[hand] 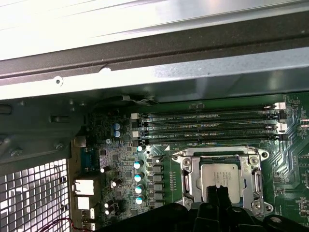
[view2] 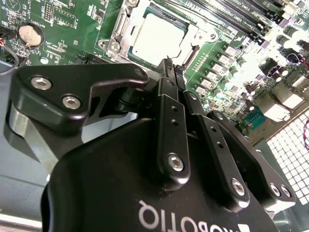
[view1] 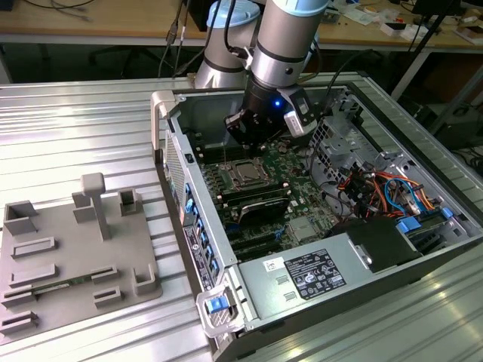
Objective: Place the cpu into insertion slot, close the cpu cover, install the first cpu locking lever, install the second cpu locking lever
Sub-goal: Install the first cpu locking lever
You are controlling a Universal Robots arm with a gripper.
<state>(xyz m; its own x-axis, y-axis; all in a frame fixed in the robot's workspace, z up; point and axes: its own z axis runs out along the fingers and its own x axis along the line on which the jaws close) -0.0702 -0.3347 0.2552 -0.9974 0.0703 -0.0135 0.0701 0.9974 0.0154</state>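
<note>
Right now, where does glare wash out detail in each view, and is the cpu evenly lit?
Exterior view: glare streaks the ribbed table at the exterior view's lower right; the motherboard is evenly lit. First wrist view: ribbed metal beyond the case rim is blown out white; the cpu is evenly lit. Second wrist view: the capacitors wash out; the gripper reads dark.

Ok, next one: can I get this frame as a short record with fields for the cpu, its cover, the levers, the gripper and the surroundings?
cpu: seated in the insertion slot, silver top up
cpu cover: lying flat, framing the cpu
locking levers: cannot tell whether latched
gripper: fingers nearly shut, most likely on something thin, tips at the socket's edge beside the cpu
memory slots: long black rows alongside the socket
computer case: open, lying on a ribbed metal table
</note>
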